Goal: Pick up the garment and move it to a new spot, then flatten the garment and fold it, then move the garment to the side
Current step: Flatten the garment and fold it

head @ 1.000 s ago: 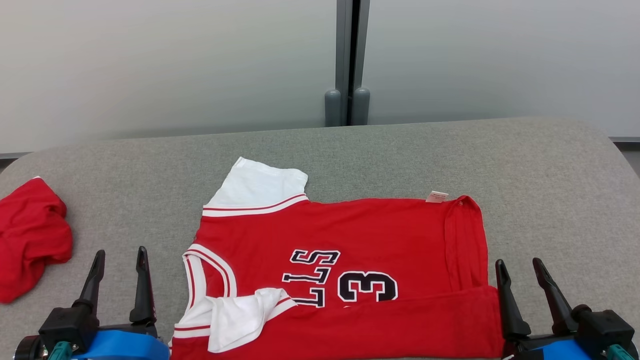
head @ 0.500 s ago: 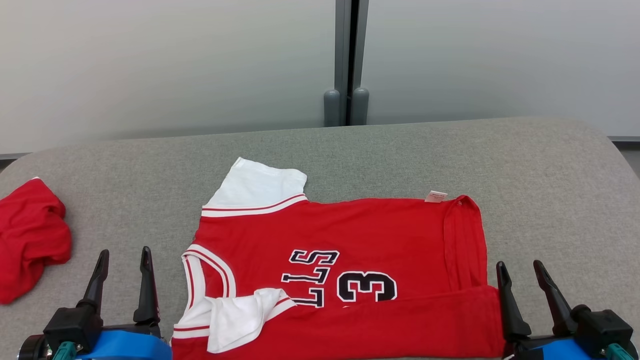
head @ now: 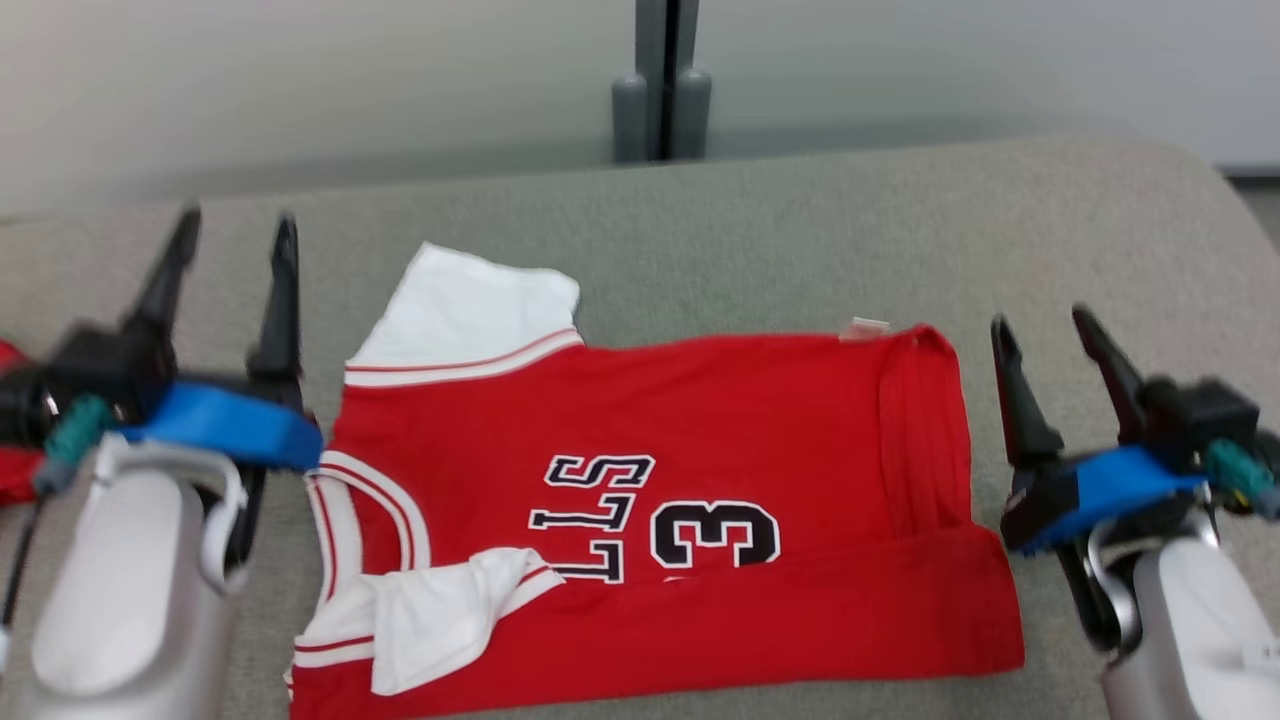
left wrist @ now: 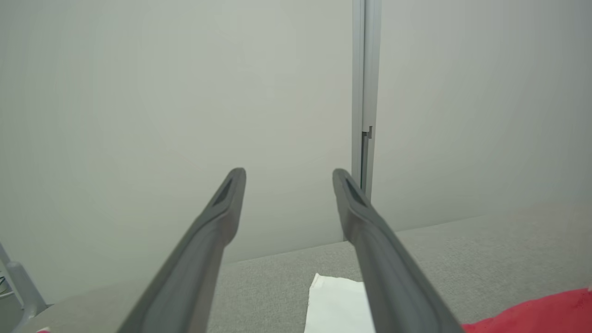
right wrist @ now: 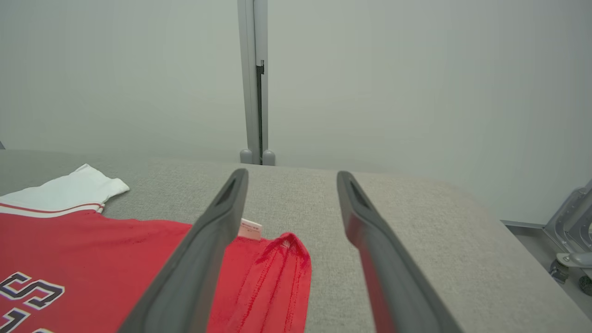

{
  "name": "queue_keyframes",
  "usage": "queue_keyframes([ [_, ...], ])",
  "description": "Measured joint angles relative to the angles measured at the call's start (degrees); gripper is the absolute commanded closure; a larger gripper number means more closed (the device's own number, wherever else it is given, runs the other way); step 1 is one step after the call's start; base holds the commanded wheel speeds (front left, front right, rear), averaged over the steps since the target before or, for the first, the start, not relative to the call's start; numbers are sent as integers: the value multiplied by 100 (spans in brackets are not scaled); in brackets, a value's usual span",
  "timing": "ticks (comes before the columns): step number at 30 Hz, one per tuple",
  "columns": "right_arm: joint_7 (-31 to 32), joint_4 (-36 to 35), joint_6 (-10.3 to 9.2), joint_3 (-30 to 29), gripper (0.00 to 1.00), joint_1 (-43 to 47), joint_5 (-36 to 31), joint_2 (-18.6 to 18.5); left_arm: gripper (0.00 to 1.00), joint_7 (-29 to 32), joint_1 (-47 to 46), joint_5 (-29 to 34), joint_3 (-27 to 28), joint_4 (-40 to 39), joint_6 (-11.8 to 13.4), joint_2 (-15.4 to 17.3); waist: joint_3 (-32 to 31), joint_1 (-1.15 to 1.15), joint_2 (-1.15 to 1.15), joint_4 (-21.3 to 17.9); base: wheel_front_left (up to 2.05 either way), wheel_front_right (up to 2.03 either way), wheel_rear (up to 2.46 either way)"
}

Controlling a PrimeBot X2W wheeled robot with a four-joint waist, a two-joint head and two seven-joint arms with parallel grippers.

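The garment (head: 700, 420) is a red jersey with white sleeves and black lettering, lying on the grey table with its near edge folded over. In the right wrist view the garment (right wrist: 92, 259) fills the lower left. The left wrist view catches a white sleeve (left wrist: 335, 303) between the fingers and a red corner at the lower right. My left gripper (head: 232, 232) hovers open just left of the jersey's collar side, empty. My right gripper (head: 1043, 328) stands open, empty, just right of the jersey's hem.
The grey padded table (head: 800, 230) runs back to pale wall panels with a grey post (head: 660, 100). Another red cloth (head: 12, 470) peeks out at the far left behind my left arm. Bare table lies beyond and to the right of the jersey.
Both arms have risen and reached forward along the jersey's two sides. The head camera has tilted down and shifted, so the whole scene sits higher in view. The jersey lies as before.
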Motion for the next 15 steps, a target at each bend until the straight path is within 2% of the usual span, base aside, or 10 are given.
queue_keyframes([
  [6,431,615,0,194,0,-1094,-38,-71,0,410,-1426,-569,-858,622,-22,504,666,1,1,-208,0,0,0],
  [15,665,1467,0,661,0,-1981,3,83,0,1367,-2667,-2145,-2558,1357,-24,1224,1433,0,1,-545,0,0,0],
])
